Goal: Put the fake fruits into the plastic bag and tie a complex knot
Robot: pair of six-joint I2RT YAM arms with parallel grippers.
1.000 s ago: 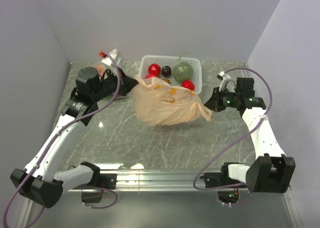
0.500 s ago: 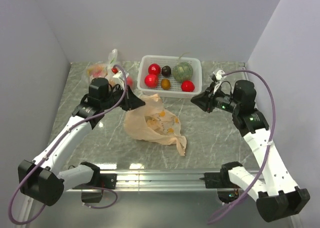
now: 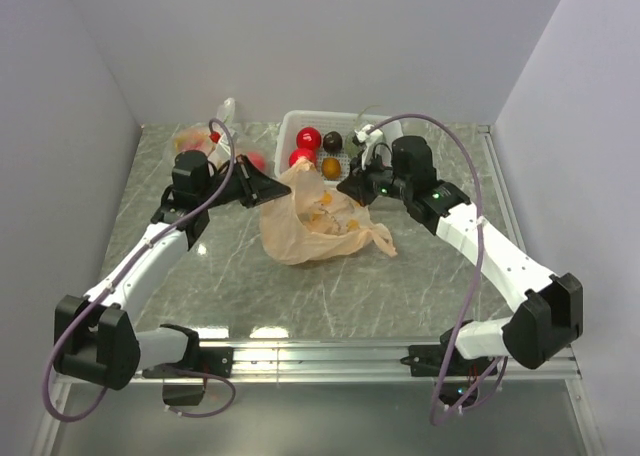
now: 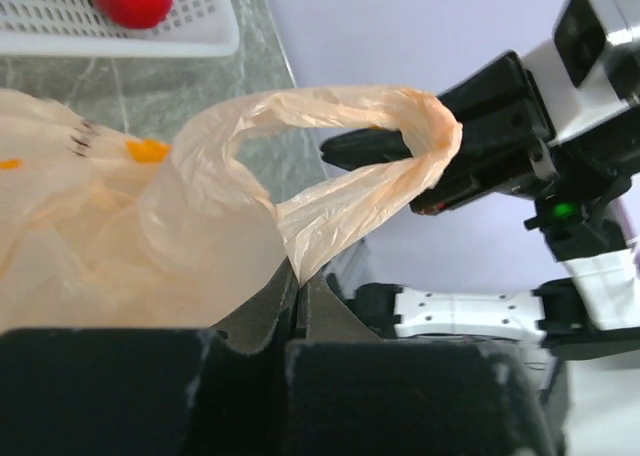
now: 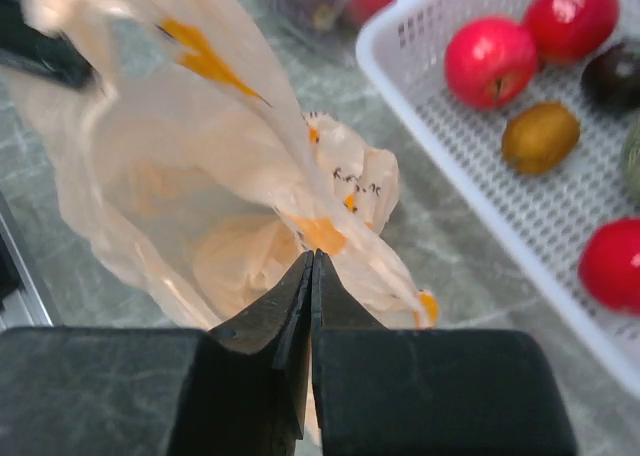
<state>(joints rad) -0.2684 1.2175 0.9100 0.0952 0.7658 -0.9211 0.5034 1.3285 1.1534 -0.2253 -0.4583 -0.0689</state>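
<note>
The peach-orange plastic bag (image 3: 315, 226) sits mid-table in front of the basket. My left gripper (image 3: 270, 189) is shut on one loop handle (image 4: 330, 191), the film pinched at its tips (image 4: 296, 276). My right gripper (image 3: 348, 188) is shut at the bag's opposite rim (image 5: 320, 231), with film at its tips (image 5: 312, 258). The bag mouth is held up between them. The fake fruits lie in the white basket (image 5: 400, 86): red balls (image 5: 488, 61) (image 5: 570, 16) (image 5: 612, 266), a maroon one (image 5: 615, 71) and an orange-brown one (image 5: 540, 136). The right arm hides the green melon in the top view.
A clear bag of mixed fruits (image 3: 200, 138) lies at the back left, just behind my left gripper. The basket rim (image 3: 290, 126) stands against the back wall. Side walls close in the table left and right, and a metal rail (image 3: 320, 354) runs along the near edge.
My right arm has swung left, from beside the basket's right end to the bag's right rim. The bag, held up by my left gripper alone before, is now raised between both grippers.
</note>
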